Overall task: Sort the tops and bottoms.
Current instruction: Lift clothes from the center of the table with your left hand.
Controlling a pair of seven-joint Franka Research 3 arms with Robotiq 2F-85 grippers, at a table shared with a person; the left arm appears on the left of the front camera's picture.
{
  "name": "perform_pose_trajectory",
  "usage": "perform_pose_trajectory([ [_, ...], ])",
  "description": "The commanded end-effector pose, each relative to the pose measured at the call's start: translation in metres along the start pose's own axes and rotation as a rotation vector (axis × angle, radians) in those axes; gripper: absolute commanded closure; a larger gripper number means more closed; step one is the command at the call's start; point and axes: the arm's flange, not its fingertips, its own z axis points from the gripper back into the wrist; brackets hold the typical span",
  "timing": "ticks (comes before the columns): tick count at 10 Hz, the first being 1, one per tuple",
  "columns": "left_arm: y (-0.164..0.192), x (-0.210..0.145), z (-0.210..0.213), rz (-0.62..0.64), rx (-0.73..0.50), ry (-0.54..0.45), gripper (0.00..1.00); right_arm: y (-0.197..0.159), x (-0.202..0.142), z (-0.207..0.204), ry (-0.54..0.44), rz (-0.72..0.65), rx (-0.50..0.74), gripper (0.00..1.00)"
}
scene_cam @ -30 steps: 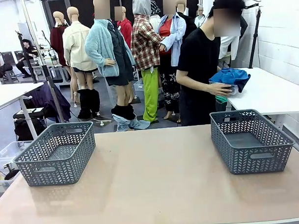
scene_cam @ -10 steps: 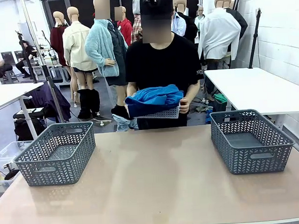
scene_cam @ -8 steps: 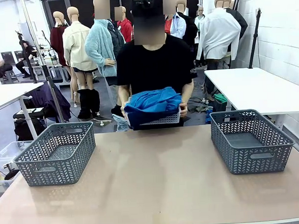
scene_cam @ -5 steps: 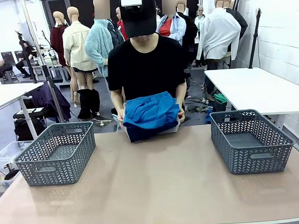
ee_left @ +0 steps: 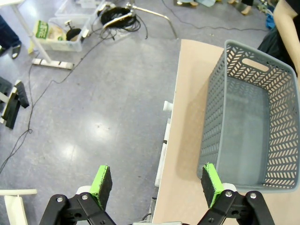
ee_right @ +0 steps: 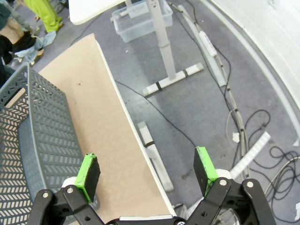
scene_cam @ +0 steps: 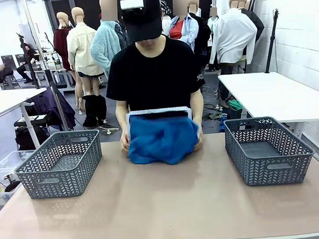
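The left gripper (ee_left: pixel 155 180) hangs empty, jaws wide apart, over the left edge of the table (ee_left: pixel 190 93), beside a grey basket (ee_left: pixel 215 112). The right gripper (ee_right: pixel 146 171), equally spread and empty, hangs over the table's right edge by the second grey basket (ee_right: pixel 42 122). At the table's far side, a person (scene_cam: pixel 152 72) holds a white basket (scene_cam: pixel 159 111) tipped, with blue clothes (scene_cam: pixel 163 140) spilling out of it toward the table.

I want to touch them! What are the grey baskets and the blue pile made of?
Left basket and right basket: probably moulded plastic, matt grey, stiff walls with punched herringbone holes. Blue pile: soft cloth, maybe fleece or knit; it slumps and folds.
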Motion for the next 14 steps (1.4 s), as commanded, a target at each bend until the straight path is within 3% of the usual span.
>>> perform_pose_trajectory([
  [1, 0.0000, -0.0003, 0.0000, 0.013, 0.004, 0.001, 0.00, 0.0029, 0.0016, 0.0037, 0.005, -0.002, -0.010, 0.00],
  [14, 0.0000, -0.0003, 0.0000, 0.013, 0.004, 0.001, 0.00, 0.0029, 0.0016, 0.0037, 0.005, -0.002, -0.010, 0.00],
])
